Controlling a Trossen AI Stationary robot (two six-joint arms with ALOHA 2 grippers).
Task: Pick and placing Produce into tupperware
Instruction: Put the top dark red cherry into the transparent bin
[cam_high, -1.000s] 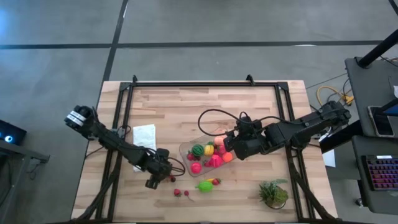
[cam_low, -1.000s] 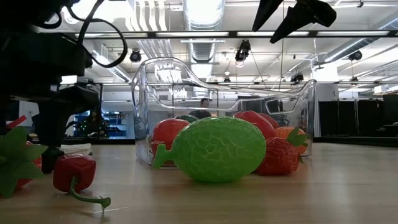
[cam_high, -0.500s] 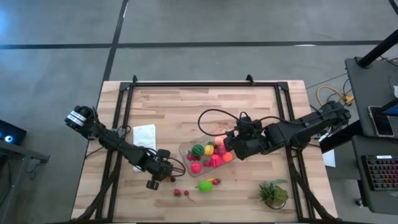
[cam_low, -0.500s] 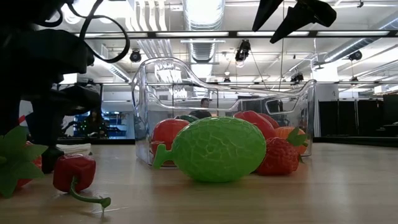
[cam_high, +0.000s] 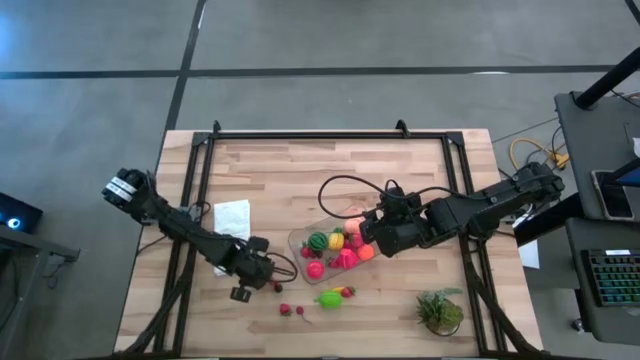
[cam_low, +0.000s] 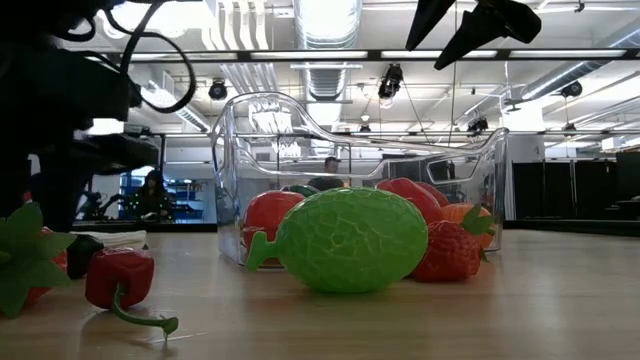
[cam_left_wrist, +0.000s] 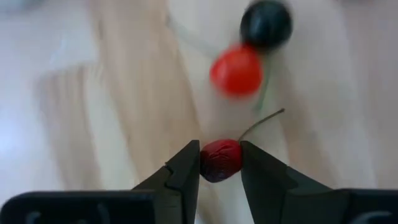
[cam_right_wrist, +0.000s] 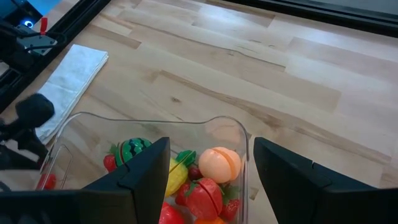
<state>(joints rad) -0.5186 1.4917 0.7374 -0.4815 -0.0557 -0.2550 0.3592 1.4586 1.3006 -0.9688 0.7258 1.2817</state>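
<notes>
My left gripper is near the table's front, left of the tupperware, and is shut on a tiny red berry. Another red berry and a black ball lie on the wood below it. The clear tupperware holds a striped melon and yellow, red and orange pieces. A lime green fruit and small red berries lie on the table in front of it. My right gripper hangs open over the tupperware's right end. My left gripper pinches the small red berry between its two fingertips, one on each side of it. The thin stem sticks out past the fingers. The fingers point down at the table, and the berry appears lifted clear of the wood.
A white folded cloth lies left of the tupperware. A spiky green plant tuft sits at the near right corner. A red pepper and a strawberry lie near the front edge. Bare wood spans the far half.
My left gripper has closed on the small red berry, barely changing its place. The produce on the table and in the tupperware has kept its place.
</notes>
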